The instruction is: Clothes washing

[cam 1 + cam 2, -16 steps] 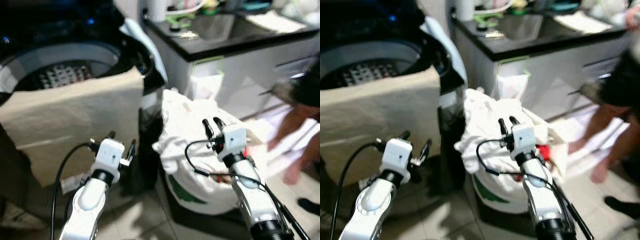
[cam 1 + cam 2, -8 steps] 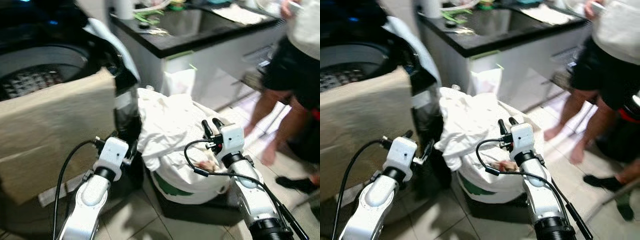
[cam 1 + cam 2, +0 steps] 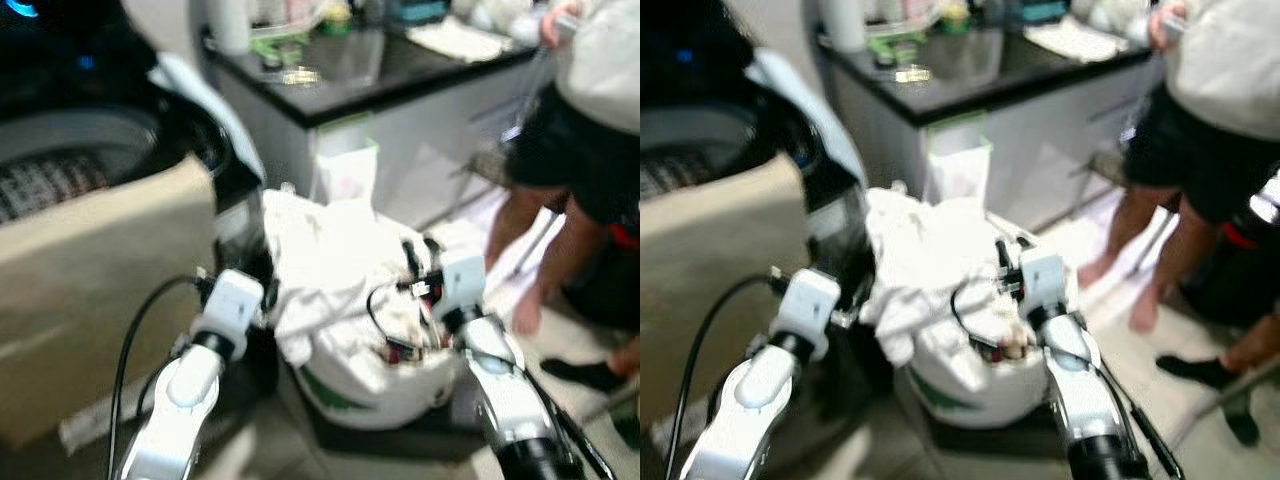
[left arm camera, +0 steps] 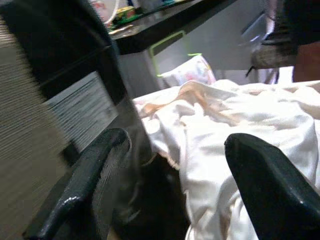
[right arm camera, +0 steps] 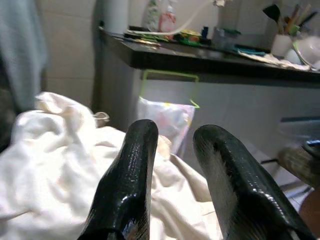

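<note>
- The heap of crumpled white clothes (image 3: 335,270) sits in a round white laundry basket (image 3: 385,385) on the floor, beside the dark washing machine (image 3: 90,180).
- It looks soft and piled high.
- The left gripper (image 4: 172,170) is open wide beside the heap.
- The right gripper (image 5: 172,165) is nearer, just above, fingers close together, holding nothing.

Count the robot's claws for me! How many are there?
2. The left claw, wide open, is beside the washing machine; the right claw, open a little, hovers over the white laundry.
</note>
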Controlling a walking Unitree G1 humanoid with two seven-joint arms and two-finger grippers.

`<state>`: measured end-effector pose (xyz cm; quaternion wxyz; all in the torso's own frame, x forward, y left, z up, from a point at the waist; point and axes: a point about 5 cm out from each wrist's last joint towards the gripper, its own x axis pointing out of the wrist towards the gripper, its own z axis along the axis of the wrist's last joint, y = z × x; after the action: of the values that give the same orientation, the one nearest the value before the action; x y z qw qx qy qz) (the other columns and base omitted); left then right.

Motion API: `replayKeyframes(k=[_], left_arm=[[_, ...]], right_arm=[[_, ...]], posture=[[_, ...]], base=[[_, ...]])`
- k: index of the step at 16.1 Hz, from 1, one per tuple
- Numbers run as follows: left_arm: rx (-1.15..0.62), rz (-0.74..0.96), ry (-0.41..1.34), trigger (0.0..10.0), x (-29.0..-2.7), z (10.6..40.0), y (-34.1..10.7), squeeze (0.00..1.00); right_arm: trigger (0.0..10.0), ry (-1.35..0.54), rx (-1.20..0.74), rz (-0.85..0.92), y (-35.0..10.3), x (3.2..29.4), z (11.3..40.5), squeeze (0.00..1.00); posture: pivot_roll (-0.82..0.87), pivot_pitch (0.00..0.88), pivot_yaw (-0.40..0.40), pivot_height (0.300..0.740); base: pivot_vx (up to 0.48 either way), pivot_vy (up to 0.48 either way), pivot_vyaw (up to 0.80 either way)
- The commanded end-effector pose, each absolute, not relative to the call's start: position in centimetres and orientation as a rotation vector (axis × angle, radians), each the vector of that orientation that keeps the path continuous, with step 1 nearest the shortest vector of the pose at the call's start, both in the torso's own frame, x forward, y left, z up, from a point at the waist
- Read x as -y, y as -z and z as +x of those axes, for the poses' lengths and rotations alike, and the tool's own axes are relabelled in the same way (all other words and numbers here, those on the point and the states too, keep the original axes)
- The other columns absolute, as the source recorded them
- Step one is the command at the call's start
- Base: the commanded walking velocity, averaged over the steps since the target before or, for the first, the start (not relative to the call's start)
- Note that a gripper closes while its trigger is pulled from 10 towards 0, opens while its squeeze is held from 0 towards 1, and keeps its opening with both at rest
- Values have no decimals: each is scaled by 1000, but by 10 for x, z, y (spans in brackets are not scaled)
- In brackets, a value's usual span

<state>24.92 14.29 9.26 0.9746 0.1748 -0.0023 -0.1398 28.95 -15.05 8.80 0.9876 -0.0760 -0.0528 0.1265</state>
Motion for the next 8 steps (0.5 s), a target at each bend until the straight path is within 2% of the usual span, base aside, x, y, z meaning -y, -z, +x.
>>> replayKeyframes(k=[1, 3, 8], left_arm=[[13, 366, 286, 10000, -143, 252, -95, 0], [15, 361, 273, 10000, -143, 252, -95, 0], [-4, 373, 216, 10000, -151, 254, -92, 0]], right_arm=[[10000, -260, 117, -158, -91, 149, 292, 0], [10000, -259, 115, -161, -90, 148, 292, 0], [10000, -278, 104, -176, -88, 145, 293, 0]], posture=[[53, 0, 9, 740], [54, 0, 10, 740], [55, 0, 4, 740]], base=[[472, 0, 0], [439, 0, 0], [0, 0, 0]])
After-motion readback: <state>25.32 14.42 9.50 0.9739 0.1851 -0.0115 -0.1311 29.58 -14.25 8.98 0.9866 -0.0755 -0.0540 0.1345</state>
